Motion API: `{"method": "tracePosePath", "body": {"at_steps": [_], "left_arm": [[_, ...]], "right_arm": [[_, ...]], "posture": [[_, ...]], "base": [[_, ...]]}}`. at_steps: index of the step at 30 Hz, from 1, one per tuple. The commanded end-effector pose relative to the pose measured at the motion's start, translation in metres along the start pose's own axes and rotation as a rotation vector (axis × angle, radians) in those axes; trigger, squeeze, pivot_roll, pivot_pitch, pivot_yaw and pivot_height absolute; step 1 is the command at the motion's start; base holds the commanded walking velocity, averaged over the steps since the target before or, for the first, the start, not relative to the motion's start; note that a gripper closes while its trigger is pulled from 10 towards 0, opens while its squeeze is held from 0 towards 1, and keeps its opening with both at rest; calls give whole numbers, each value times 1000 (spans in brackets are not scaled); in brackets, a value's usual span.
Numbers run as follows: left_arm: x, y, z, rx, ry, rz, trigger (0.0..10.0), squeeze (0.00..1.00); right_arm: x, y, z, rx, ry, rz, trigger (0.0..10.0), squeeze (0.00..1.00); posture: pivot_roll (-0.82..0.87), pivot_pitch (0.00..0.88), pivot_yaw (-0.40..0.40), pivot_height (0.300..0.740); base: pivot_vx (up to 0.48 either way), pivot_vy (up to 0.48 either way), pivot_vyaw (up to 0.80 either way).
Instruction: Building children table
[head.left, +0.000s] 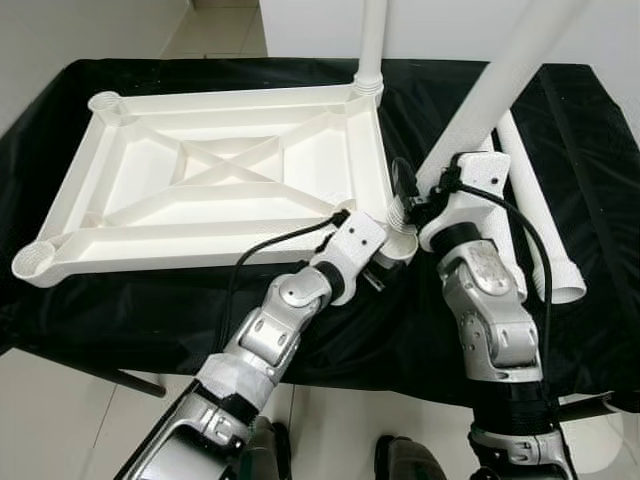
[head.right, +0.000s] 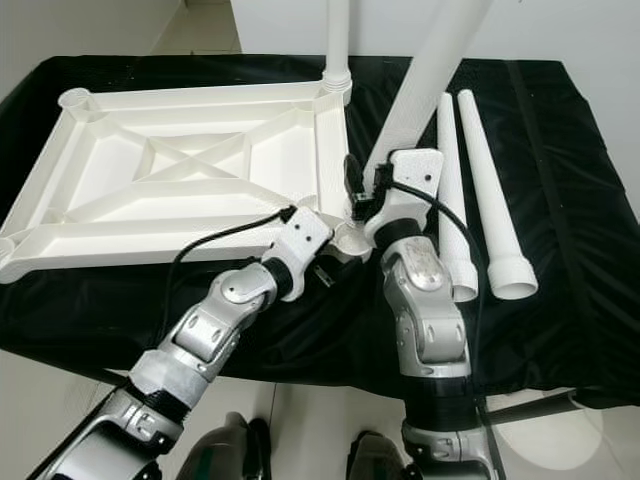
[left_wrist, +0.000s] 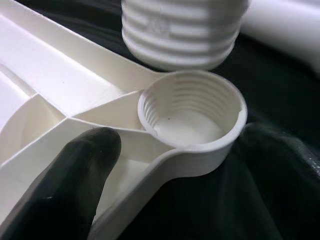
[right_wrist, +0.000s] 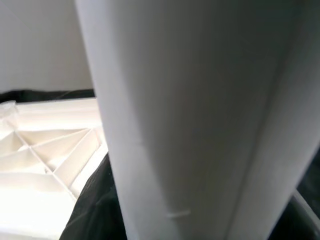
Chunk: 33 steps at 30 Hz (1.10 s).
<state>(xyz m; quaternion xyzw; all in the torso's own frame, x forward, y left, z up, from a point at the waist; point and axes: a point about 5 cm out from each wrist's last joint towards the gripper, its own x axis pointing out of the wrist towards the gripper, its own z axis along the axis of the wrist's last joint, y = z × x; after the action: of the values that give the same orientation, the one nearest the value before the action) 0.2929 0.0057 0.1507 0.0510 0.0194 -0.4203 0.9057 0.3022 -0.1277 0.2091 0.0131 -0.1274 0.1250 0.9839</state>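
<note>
Looking down from head height at the tabletop (head.left: 215, 170), with wrist cameras close on its 5 o'clock corner socket (left_wrist: 192, 115).

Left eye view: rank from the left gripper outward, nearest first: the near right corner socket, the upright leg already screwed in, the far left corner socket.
1. near right corner socket, right at the left gripper, under the leg held by the right gripper.
2. upright leg, at the tabletop's far right corner.
3. far left corner socket, diagonally across the tabletop.
</note>
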Motion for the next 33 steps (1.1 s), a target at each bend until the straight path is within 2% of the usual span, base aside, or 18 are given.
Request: {"method": "tracePosePath", "body": {"at_steps": [1,2,3,5,7,12,16,23,25,33], "left_arm": [[-7,7,5,-61,-25,-28,10000,0],[-10,13,9,-101,-41,-13,10000,0],[-10,13,9,-101,-41,-13,10000,0],[-16,26,18,-145,-72,59,10000,0],[-18,33,20,-162,-74,102,10000,0],[-26,38,25,-157,-116,140,10000,0],[-30,39,23,-154,-108,138,10000,0],[-45,35,11,-163,-82,74,10000,0],[-54,29,10,-144,-88,-5,10000,0],[-66,21,28,-100,-182,-85,10000,0]], "right_arm": [[3,6,-1,-3,-9,40,10000,0],[3,6,-3,-1,-6,47,10000,0],[3,6,-3,-1,-6,47,10000,0],[4,6,-8,-8,3,62,10000,0],[5,6,-11,-15,10,71,10000,0],[9,8,-15,-17,16,104,10000,0],[10,8,-18,-18,19,119,10000,0],[10,10,-24,-12,30,133,10000,0],[10,9,-28,7,39,119,10000,0],[12,7,-28,5,27,93,10000,0]], "posture": [[28,91,65,740],[38,82,62,740],[38,82,62,740],[50,76,62,740],[55,70,64,740],[66,56,67,740],[65,55,65,740],[47,61,34,740],[42,65,23,740],[44,60,20,740]], "base": [[0,0,0],[0,0,0],[0,0,0],[0,0,0],[0,0,0],[0,0,0],[0,0,0],[0,0,0],[0,0,0],[0,0,0]]}}
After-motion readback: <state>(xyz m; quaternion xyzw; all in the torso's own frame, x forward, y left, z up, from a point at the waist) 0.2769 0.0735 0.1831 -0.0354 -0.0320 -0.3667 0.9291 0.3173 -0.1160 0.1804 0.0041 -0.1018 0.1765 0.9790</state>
